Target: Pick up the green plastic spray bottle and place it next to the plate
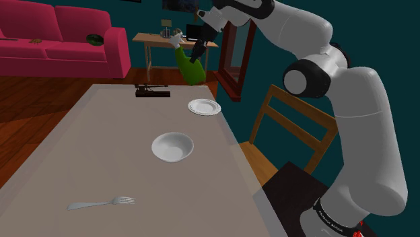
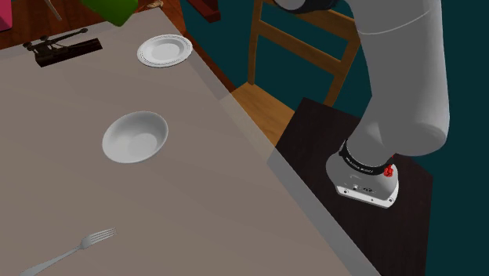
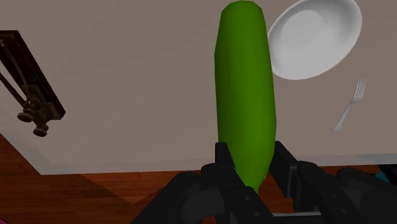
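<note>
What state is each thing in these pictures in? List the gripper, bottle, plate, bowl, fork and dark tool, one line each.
gripper: shut on the green bottle.
green bottle: clasped, off the table, tilted.
plate: on the table, empty.
bowl: upright on the table, empty.
fork: lying flat on the table.
dark tool: lying on the table, apart from the gripper.

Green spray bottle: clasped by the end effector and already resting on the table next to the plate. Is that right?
No. The green spray bottle is clasped by the end effector, but it hangs tilted in the air, not resting on the table next to the plate. The shoulder view shows this.
</note>
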